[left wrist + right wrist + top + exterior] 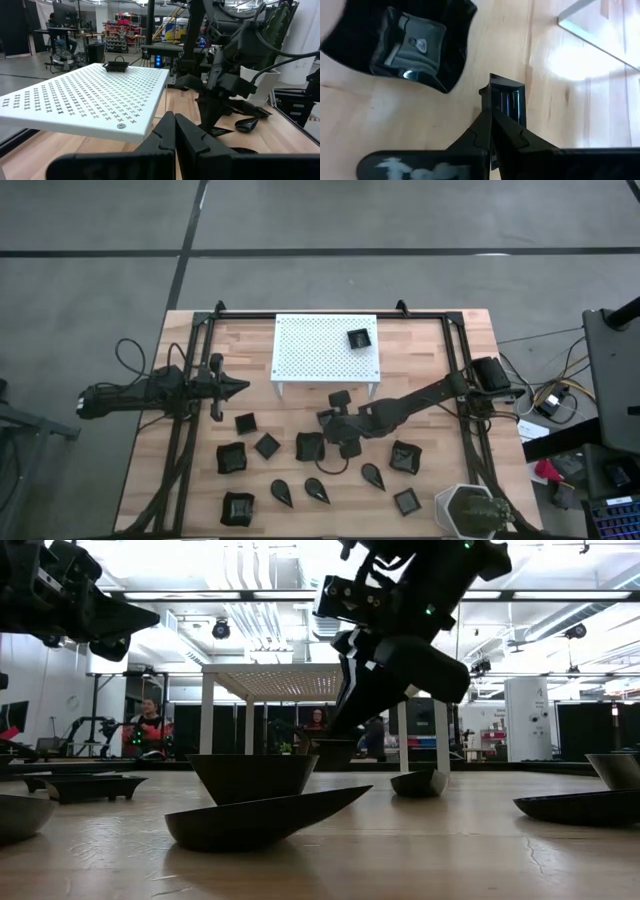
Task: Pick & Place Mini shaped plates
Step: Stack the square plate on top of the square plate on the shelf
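Right gripper [491,117] pinches your small square plate [507,100] by its rim, just in front of the white perforated stand [326,346]; left gripper [174,131] waits closed beside the stand.

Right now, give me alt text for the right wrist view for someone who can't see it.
The right gripper, fingers shut, pinches the rim of a small black square plate above the wooden table. Beside it sits a bigger raised-rim black plate, and a leg of the white stand crosses one corner.

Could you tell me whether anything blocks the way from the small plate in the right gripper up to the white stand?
Nothing visible does. The right gripper is shut on a small square plate just in front of the white stand, whose top holds only one plate near its far right corner.
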